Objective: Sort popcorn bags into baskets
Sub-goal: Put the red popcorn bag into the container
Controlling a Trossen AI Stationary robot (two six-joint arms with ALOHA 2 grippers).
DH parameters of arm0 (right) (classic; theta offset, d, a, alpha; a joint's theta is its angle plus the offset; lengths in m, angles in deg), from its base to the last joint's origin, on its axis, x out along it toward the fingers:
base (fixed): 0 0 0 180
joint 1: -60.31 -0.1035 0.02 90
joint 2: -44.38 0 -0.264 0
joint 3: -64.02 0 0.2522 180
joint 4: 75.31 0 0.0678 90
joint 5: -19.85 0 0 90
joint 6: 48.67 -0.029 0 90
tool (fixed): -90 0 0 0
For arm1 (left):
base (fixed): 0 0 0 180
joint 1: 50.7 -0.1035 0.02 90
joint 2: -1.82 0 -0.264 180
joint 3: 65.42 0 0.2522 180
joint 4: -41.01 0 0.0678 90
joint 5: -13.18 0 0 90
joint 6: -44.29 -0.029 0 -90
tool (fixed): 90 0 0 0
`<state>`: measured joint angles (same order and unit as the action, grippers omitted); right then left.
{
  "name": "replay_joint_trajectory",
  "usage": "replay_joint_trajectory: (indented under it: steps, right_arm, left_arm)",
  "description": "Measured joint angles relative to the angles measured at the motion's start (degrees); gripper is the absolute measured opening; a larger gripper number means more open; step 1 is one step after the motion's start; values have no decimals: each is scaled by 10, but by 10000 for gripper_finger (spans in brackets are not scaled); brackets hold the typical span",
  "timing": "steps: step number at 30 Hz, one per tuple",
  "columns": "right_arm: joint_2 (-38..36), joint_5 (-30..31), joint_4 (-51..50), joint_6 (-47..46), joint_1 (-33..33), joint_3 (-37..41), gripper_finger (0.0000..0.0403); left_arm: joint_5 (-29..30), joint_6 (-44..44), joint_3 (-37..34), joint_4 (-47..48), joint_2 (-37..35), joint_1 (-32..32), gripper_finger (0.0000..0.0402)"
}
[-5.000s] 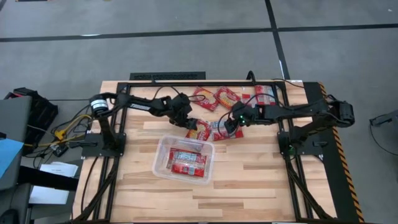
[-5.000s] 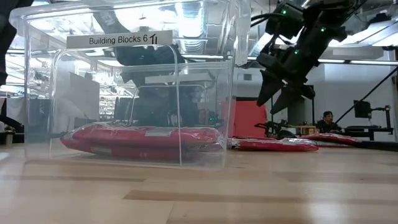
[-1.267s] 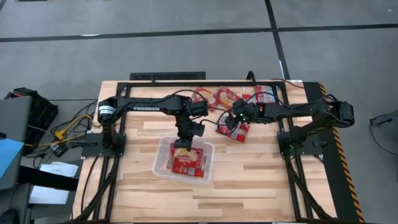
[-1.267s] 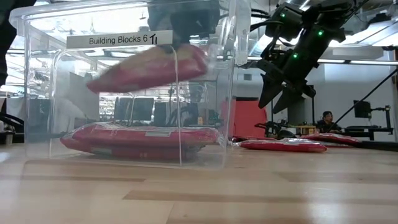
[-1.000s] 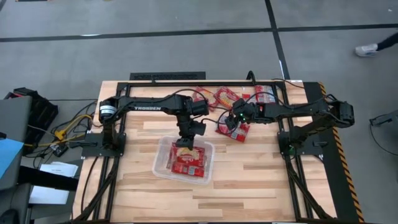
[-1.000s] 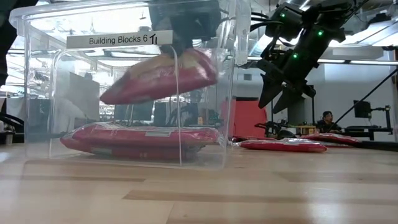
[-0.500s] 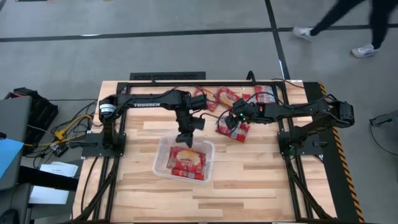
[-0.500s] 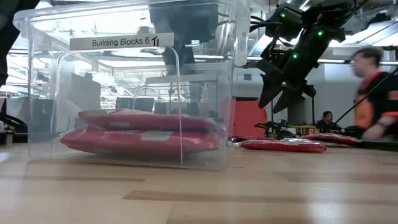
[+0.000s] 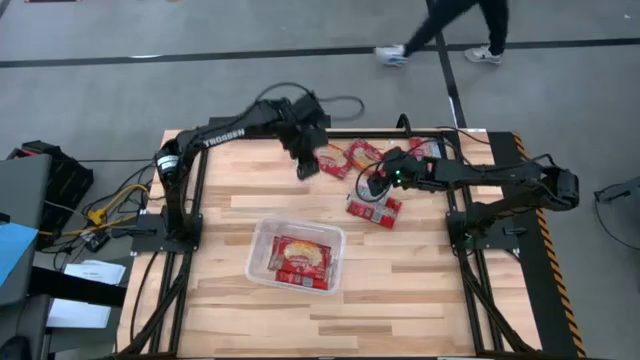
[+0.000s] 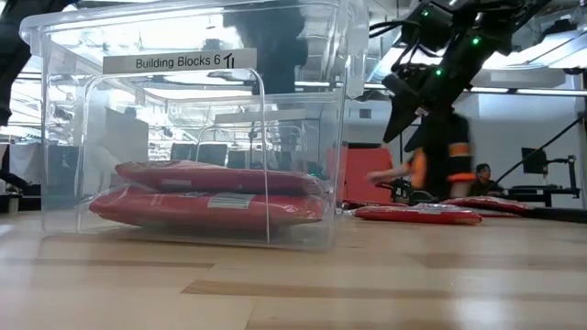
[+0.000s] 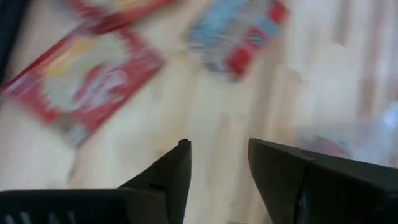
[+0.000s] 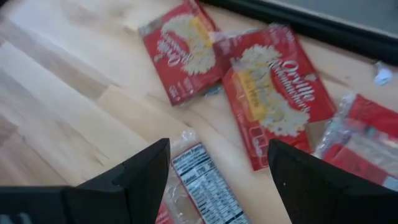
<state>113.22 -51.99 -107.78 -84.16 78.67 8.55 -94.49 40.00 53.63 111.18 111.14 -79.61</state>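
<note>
While bags rest stacked in the tub [image 9: 262, 240], the empty left claw hovers partly open over bare table, and the empty right [image 9: 372, 184] one spread open over loose popcorn bags [image 9: 361, 156] on the tabletop [image 9: 400, 290], ready for another pick

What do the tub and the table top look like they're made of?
The tub: clear, glossy hard plastic, likely; the packets inside show through its walls. The table top: pale wood planks, matte, with visible grain and seams.

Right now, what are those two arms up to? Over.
Left pincer partly open, empty, over bare table beside loose popcorn bags. Right pincer open above another bag. Two bags in clear tub.
</note>
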Motion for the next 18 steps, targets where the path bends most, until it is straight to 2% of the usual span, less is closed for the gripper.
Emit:
replay_joint_trajectory:
  steps: [4,6,8,14,18]
  right_arm:
    - [-23,0,-23,1,13,0,295]
    - [-30,0,-29,2,18,0,295]
    - [-34,0,-36,2,24,0,295]
    - [-28,0,-34,2,30,0,295]
    - [-14,0,-32,2,32,0,295]
  left_arm:
    - [-39,65,-61,-80,1,-61,189]
    - [-37,94,-91,-131,1,-77,211]
    - [1,113,-122,-183,1,-80,231]
    - [182,168,-172,-260,2,-68,258]
    - [192,206,-196,-309,2,-64,259]
